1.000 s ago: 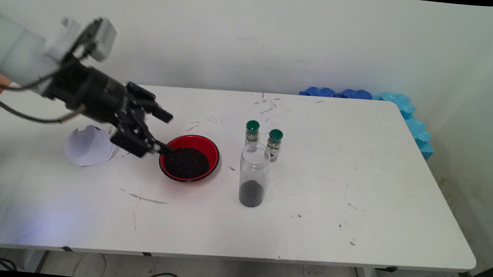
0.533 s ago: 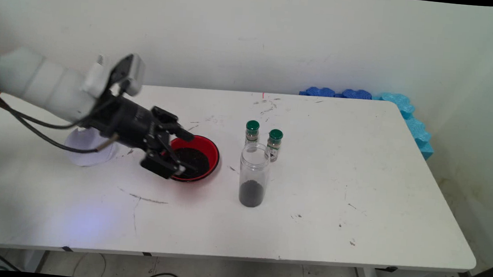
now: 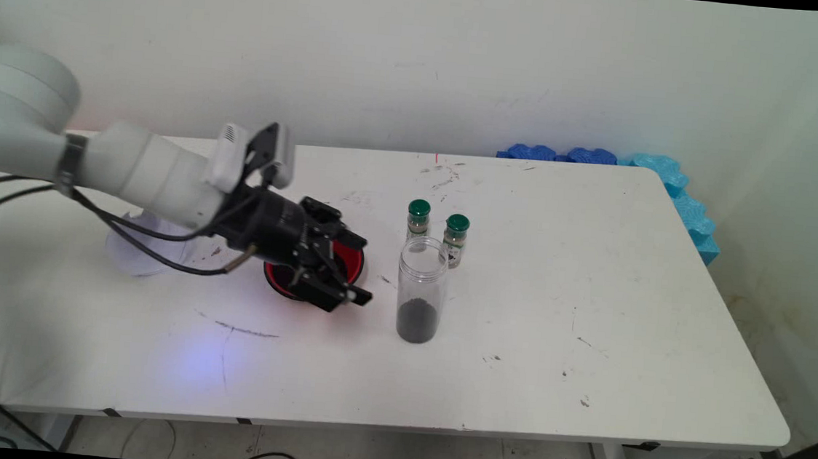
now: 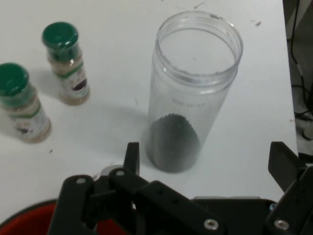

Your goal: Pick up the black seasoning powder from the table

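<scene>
Claw (image 4: 205, 156) spread wide, facing clear jar (image 4: 193, 88).

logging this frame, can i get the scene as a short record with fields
end effector: open, empty, low over the table, pointed at the jar
nearest thing: clear open jar, upright, dark grains at its bottom
beneath the hand: red bowl, mostly hidden
behind jar: two green-capped spice bottles, upright
left of bowl: white paper piece
surface: white table
</scene>
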